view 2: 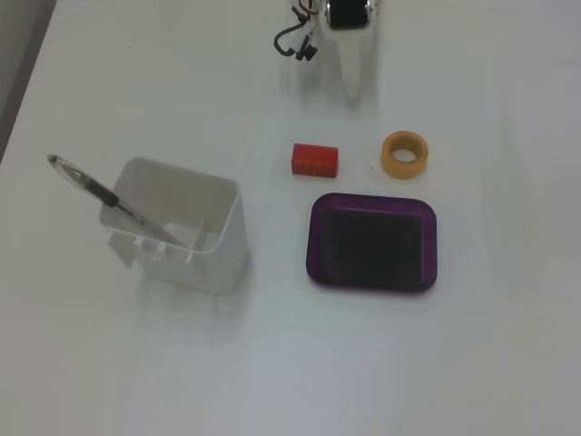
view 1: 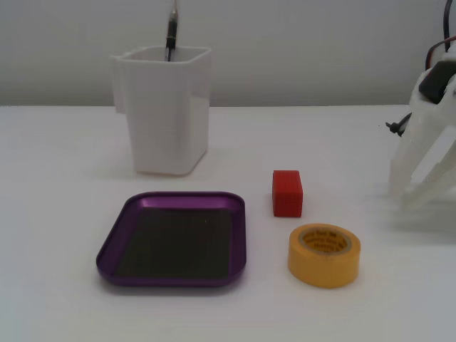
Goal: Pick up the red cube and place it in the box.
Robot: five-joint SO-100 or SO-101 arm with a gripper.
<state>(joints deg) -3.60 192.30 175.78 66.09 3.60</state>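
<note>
Cube (view 1: 287,192) rests on the table just beside the box (view 1: 242,235), at its 2 o'clock, untouched. Gripper (view 1: 420,189) waits well apart; jaws are shut. Approach from above, clearing the tape (view 1: 324,254).

White plastic arm (view 1: 427,142) seen at right edge of a fixed view, shell pale and smooth. Black motor block (view 2: 348,12) set into white housing. Thin red and black cables looped beside it; small black connector (view 2: 306,51) seen at cable end.
</note>
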